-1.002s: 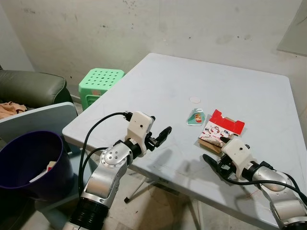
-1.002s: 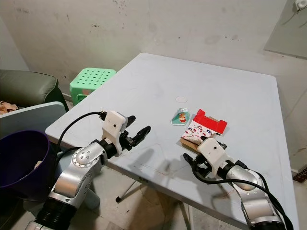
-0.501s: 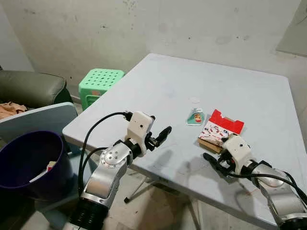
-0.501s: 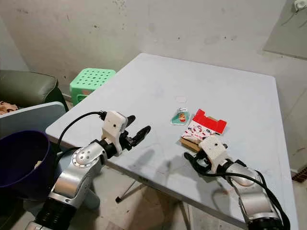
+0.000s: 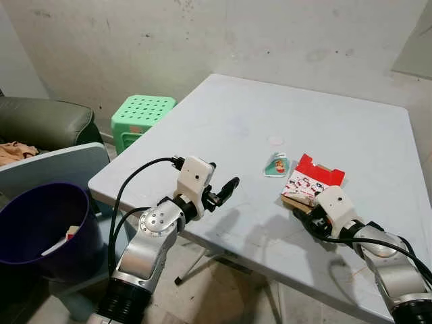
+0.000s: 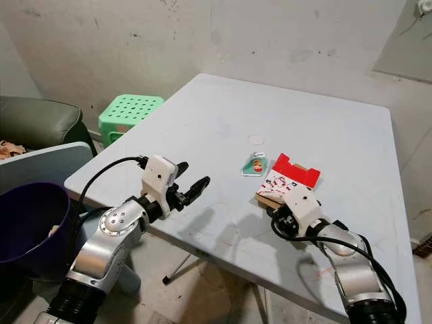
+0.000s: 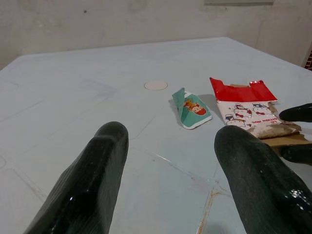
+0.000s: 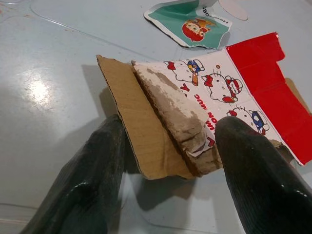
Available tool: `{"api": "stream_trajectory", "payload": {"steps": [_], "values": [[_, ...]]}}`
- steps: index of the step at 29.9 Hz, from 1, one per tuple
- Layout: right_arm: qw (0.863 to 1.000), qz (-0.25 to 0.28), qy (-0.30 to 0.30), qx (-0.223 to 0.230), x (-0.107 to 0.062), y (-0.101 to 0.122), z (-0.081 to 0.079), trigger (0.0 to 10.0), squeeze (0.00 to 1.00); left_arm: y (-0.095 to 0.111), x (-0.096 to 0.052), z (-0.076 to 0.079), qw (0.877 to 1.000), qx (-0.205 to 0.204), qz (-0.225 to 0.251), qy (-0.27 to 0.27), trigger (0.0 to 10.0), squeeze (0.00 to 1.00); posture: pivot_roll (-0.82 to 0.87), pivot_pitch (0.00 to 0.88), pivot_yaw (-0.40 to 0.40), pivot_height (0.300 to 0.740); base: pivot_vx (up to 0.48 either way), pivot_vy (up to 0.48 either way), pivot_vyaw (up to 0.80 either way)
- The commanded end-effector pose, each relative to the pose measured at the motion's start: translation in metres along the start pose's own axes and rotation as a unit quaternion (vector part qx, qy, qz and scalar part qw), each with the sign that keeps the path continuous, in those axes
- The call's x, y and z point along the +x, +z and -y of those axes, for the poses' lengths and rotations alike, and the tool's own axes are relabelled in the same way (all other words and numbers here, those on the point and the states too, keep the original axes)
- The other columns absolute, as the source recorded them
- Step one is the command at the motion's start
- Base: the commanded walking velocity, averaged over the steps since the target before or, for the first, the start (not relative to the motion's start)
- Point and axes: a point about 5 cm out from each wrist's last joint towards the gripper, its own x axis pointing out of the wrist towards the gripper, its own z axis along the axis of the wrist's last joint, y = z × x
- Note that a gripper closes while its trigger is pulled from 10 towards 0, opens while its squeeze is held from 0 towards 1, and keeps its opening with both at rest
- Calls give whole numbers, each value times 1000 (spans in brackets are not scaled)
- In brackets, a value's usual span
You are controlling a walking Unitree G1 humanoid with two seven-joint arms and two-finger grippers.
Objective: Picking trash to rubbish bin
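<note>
A torn red and white carton [image 5: 312, 184] with cartoon print lies on the pale table [image 5: 236, 121], right of the middle. Just left of it sits a small teal wrapper [image 5: 276, 164]. My right gripper [image 8: 170, 134] is open at the carton's near end [image 8: 195, 112], with one black finger on each side of the brown cardboard flap. My left gripper [image 5: 228, 187] hovers open over the table's near left part, holding nothing. It faces the teal wrapper [image 7: 191, 107] and the carton [image 7: 248, 109] from some way off.
A dark purple bin [image 5: 40, 226] holding a little rubbish stands on the seat of a grey chair left of the table. A green stool [image 5: 142, 111] and a dark sofa [image 5: 40, 125] stand further back. A white disc [image 5: 274, 140] rests past the wrapper.
My right gripper has moved forward along the table to the carton, and its fingers now sit on either side of the near flap. The left arm has barely moved.
</note>
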Motion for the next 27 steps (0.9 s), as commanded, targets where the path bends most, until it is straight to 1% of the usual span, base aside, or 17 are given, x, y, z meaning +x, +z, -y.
{"api": "stream_trajectory", "payload": {"steps": [1,2,3,4,6,24,27], "values": [[1000,-10,0,-2,1,0,4,549,0,5,-1,-2,1000,8,8,6,10000,0,36,38,-14,740,0,0,0],[1000,-10,0,-2,1,0,4,549,0,5,-1,-2,1000,8,8,6,10000,0,36,38,-14,740,0,0,0],[1000,-11,5,-2,1,0,3,78,0,5,-1,-2,1000,8,8,7,10000,0,36,37,-15,740,0,0,0],[1000,-12,6,-3,1,0,3,196,0,5,-1,-2,1000,8,8,8,10000,0,36,37,-15,740,0,0,0],[1000,-13,10,-4,1,-1,2,0,0,6,-1,-2,1000,8,9,8,10000,0,37,37,-15,740,0,0,0],[1000,-11,25,-5,1,-1,-2,0,0,6,0,-4,1000,14,11,14,10000,0,40,36,-14,740,0,0,0],[1000,-7,28,-4,2,0,-3,0,0,6,0,-4,1000,15,11,13,10000,0,36,23,-13,740,0,0,0]]}}
